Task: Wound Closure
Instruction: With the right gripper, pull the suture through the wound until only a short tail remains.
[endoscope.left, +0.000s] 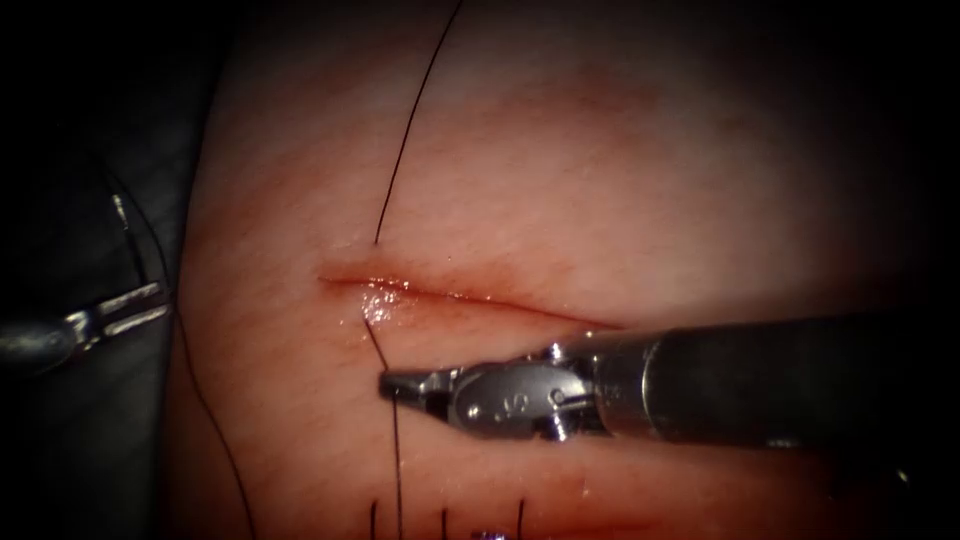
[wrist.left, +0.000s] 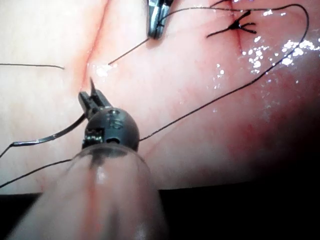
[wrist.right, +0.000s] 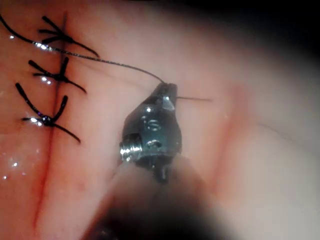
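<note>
The cut (endoscope.left: 470, 297) runs across the tissue (endoscope.left: 620, 170). Dark thread (endoscope.left: 400, 150) comes down from above, enters the tissue just above the cut's left end and comes out just below it. My right tool (endoscope.left: 392, 385) lies below the cut, shut on that thread close to where it leaves the tissue, as its own view shows (wrist.right: 167, 92). My left tool (endoscope.left: 163, 302) is off the tissue's left edge, shut on the curved needle (wrist.left: 50, 136) near its tip. The needle (endoscope.left: 125, 225) is free of the tissue, and thread trails from it.
Three knotted stitches (wrist.right: 55, 75) with short cut ends close the wound beyond the right tool; their ends (endoscope.left: 445, 520) show at the endoscope view's lower edge. A long loop of thread (wrist.left: 225, 97) lies over the tissue. Dark cloth (endoscope.left: 70, 430) borders the tissue's left edge.
</note>
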